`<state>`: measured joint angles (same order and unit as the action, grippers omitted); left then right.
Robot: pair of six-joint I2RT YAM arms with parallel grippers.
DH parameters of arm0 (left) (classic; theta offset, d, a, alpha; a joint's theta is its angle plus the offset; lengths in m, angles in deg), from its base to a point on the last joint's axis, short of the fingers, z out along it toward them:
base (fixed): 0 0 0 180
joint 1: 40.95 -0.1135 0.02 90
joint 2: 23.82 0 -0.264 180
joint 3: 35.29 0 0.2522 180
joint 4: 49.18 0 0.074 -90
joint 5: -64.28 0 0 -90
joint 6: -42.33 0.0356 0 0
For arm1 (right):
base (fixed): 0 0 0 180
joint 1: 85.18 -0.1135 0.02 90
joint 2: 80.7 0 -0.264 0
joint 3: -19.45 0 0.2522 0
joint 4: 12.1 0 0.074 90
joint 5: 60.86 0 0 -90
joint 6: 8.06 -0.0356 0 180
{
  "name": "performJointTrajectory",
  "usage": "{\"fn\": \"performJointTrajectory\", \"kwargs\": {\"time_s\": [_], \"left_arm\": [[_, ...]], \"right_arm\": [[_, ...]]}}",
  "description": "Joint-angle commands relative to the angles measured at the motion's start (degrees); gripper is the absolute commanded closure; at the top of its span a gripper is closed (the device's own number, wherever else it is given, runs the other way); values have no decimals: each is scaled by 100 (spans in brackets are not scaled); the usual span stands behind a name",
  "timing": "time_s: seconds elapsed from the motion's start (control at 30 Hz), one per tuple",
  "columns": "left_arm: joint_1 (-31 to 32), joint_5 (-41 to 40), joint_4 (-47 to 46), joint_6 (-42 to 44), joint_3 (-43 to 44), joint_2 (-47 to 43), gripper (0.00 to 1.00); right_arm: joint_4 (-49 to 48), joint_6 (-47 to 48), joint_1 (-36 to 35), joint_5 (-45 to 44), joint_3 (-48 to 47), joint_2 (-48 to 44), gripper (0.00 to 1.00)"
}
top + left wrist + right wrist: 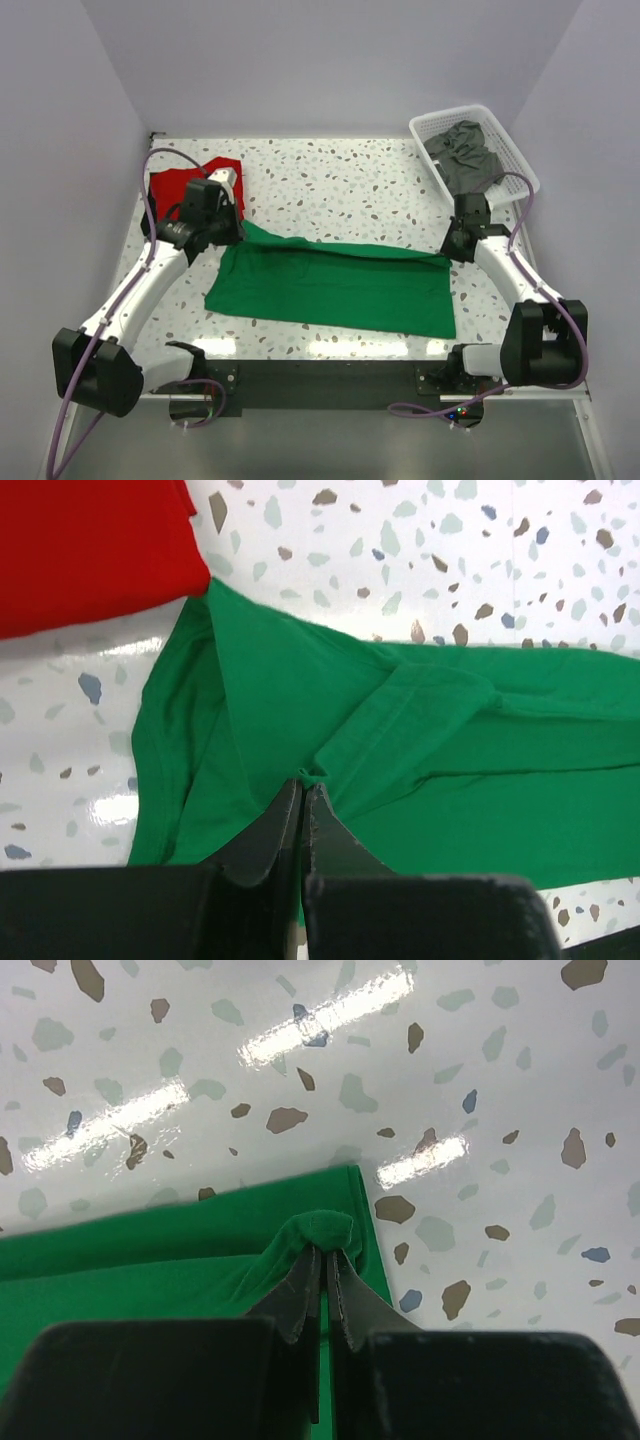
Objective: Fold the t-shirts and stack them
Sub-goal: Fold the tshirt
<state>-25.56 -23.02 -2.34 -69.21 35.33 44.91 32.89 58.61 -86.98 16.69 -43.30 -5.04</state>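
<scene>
Left arm and right arm stretched forward, left hand, right hand — both pinched on green t-shirt

Lit brightly and evenly from above. Throws white glare streaks across the glossy speckled table in both wrist views and along its near edge in the top view. Casts only soft, faint shadows. Renders the folds of the green t-shirt sharp; blurs slightly the black foreground low in the wrist views.

my arms are white with black joints, a lilac cable along each; my fingers look matte black, maybe plastic.
</scene>
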Motion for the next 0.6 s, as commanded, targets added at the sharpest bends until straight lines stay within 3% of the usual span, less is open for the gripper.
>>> {"fn": "performJointTrajectory", "kwargs": {"time_s": [0.0,0.37,0.43,0.47,0.5,0.57], "left_arm": [[-19,-85,242,-210,-210,-237,100],[-19,-446,603,-386,-290,-536,100],[-19,-437,647,-395,-325,-571,100],[-19,-420,656,-395,-333,-589,100],[-19,-402,656,-386,-368,-606,100],[-19,-306,603,-360,-421,-650,100]], "right_arm": [[138,-31,13,-30,109,-183,100],[472,-189,5,-21,390,-596,100],[656,-180,13,67,434,-736,88],[735,-189,5,93,434,-806,71],[814,-207,13,111,443,-894,63],[1008,-268,22,85,434,-1183,54]]}}
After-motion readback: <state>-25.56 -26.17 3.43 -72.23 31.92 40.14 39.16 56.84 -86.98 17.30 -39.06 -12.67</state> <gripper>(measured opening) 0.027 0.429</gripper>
